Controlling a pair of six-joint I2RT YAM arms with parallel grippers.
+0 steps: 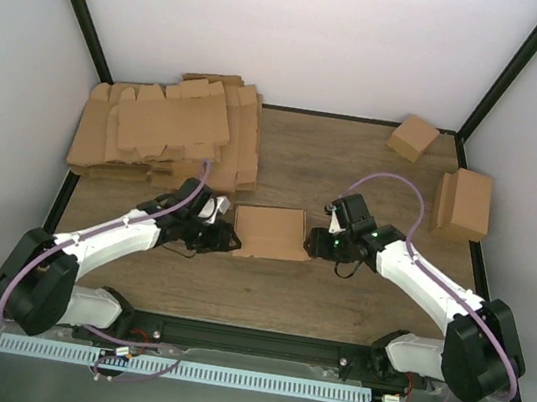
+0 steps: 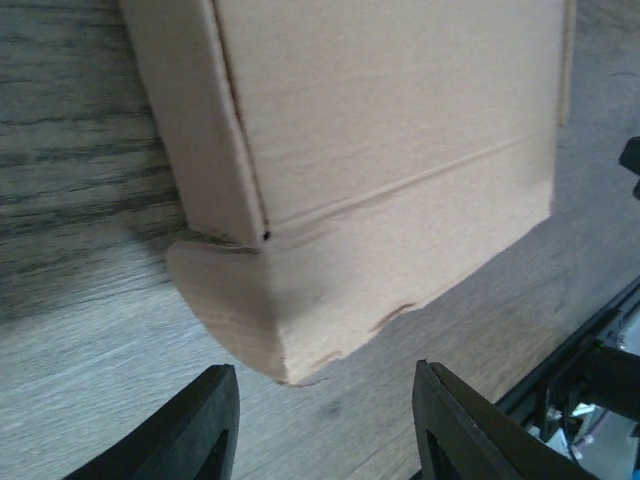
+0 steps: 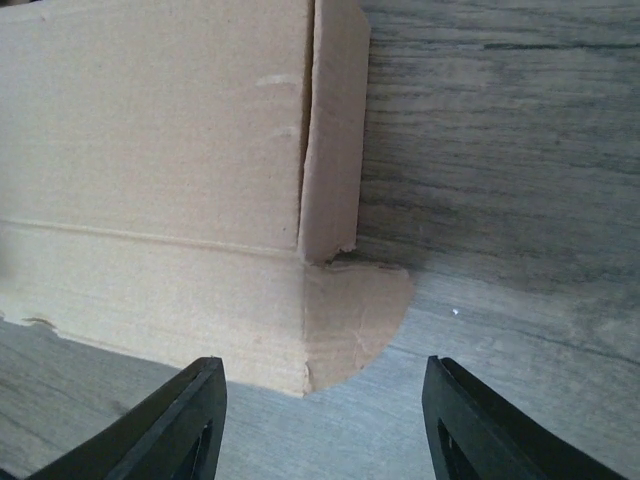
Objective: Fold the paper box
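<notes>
The paper box [image 1: 270,232] is a brown cardboard sheet, partly folded, lying on the wooden table between my two grippers. My left gripper [image 1: 225,239] is open and empty at its left near corner. In the left wrist view the box [image 2: 390,170] fills the upper part, with a rounded tab [image 2: 235,310] just ahead of the open gripper [image 2: 325,425]. My right gripper [image 1: 314,240] is open and empty at the box's right edge. In the right wrist view the box [image 3: 160,170] shows a rounded tab [image 3: 355,320] ahead of the open gripper [image 3: 325,420].
A pile of flat brown blanks [image 1: 168,130] lies at the back left. A small cube-like brown box [image 1: 412,138] sits at the back right, and another folded brown box [image 1: 463,205] stands by the right wall. Black frame posts edge the table.
</notes>
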